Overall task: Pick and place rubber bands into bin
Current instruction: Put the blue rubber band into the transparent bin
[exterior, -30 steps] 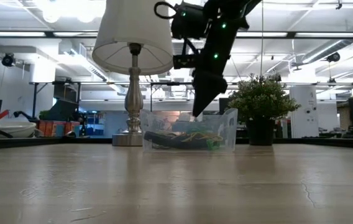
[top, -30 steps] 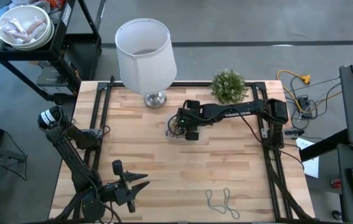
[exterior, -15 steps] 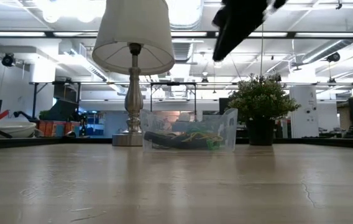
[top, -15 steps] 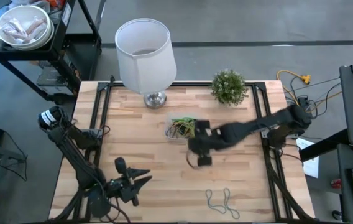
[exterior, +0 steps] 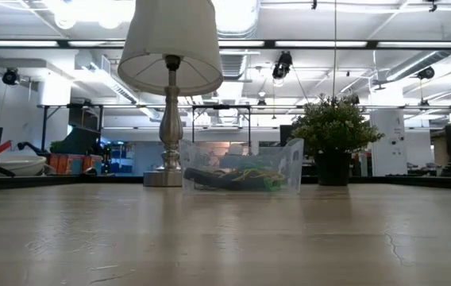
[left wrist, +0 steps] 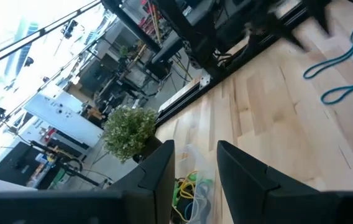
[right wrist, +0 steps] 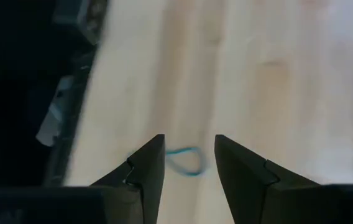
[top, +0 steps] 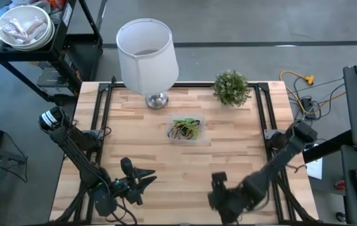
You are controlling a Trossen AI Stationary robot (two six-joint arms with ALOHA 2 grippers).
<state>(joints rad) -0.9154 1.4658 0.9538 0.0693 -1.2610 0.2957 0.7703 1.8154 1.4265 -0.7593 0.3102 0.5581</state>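
The bin [top: 185, 130] is a small clear tub mid-table, holding several green, tan and dark rubber bands [exterior: 245, 176]; it also shows in the left wrist view [left wrist: 189, 186]. A loose teal rubber band [right wrist: 186, 158] lies flat on the wood near the table's near edge, also seen from the left wrist [left wrist: 344, 68]. My right gripper [right wrist: 189, 140] hovers open above that band and hides it in the high view [top: 219, 193]. My left gripper [top: 142, 181] waits open at the near left [left wrist: 195, 149].
A white lamp [top: 147, 50] and a potted plant [top: 231, 86] stand along the far edge behind the bin. Black frame rails [top: 273, 138] run down both table sides. Bare wood lies between the bin and the near edge.
My right gripper has risen out of the bin and swept quickly toward the table's near edge, ending low over the loose bands there. The bin has stayed in place. My left gripper has shifted slightly toward the right.
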